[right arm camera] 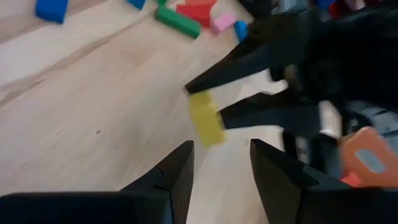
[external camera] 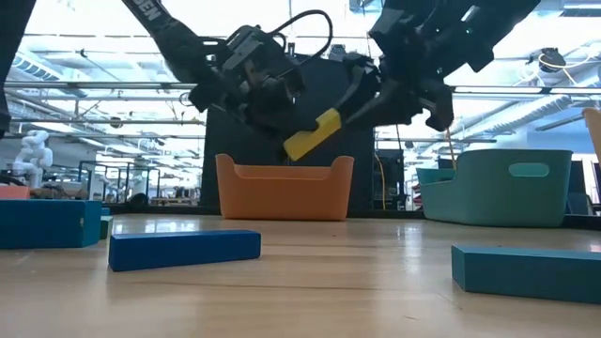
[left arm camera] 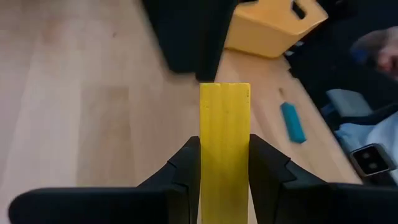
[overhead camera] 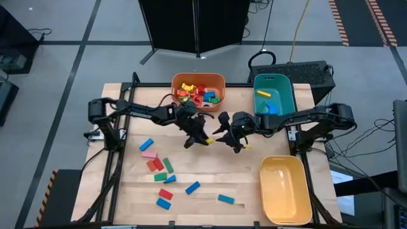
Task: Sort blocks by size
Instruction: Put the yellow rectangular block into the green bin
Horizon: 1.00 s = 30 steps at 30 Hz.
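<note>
Left jaws (left arm camera: 225, 163): clamped on a long yellow block (left arm camera: 225, 143), held in the air above the middle of the table (overhead camera: 210, 175).
Right jaws (right arm camera: 221, 163): apart and empty, facing the free end of the yellow block from just beside it.
Step in hand: looks like a hand-over between the two arms, though which way it goes cannot be told.
Done so far: the orange bin (overhead camera: 219, 81) beyond the jaws holds many small blocks; the teal bin (overhead camera: 289, 89) behind the right arm holds a few.
Left to do: the yellow bin (overhead camera: 284, 187), on the right arm's near side, looks empty; about ten loose blocks (overhead camera: 164, 177) lie on the table on the left arm's near side.
Progress: judged partway.
Open room: bare table directly under both jaws and toward the near edge.
Edges: bin walls stand close behind the jaws; the two arms crowd each other.
</note>
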### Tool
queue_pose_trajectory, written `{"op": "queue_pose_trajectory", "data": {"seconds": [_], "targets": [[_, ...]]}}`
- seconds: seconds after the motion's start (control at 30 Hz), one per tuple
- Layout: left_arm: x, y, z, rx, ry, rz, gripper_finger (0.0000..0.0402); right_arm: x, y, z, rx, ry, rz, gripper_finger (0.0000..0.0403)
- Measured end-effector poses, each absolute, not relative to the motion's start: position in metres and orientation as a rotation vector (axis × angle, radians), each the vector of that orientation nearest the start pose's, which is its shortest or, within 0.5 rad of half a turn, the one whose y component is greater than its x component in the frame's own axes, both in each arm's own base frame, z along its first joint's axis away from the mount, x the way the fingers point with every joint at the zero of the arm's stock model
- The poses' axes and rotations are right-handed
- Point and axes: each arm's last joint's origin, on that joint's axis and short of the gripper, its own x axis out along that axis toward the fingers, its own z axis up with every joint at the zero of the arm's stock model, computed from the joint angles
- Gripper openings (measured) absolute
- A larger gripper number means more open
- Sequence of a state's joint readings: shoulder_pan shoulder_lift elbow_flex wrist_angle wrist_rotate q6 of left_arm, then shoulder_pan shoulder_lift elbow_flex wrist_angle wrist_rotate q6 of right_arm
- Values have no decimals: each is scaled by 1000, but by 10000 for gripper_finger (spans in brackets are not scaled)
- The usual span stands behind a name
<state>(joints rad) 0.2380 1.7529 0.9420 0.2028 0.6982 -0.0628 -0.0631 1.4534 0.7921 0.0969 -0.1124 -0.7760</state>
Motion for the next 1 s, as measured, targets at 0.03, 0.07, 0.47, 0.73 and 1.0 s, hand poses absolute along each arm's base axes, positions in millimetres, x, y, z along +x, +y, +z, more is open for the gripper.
{"op": "queue_pose_trajectory", "data": {"seconds": [0.03,0.07,0.47,0.73,1.0], "targets": [[352,66,177,-338,557,-440,86,301,-16,209,-702,522,267,146],[355,67,179,-336,551,-441,86,302,-16,207,-701,525,270,145],[359,80,184,-348,531,-434,87,303,-16,205,-687,523,275,110],[360,82,181,-352,535,-430,120,303,-16,205,-667,529,271,52],[361,83,182,-333,524,-406,140,302,-16,205,-664,537,274,36]]}}
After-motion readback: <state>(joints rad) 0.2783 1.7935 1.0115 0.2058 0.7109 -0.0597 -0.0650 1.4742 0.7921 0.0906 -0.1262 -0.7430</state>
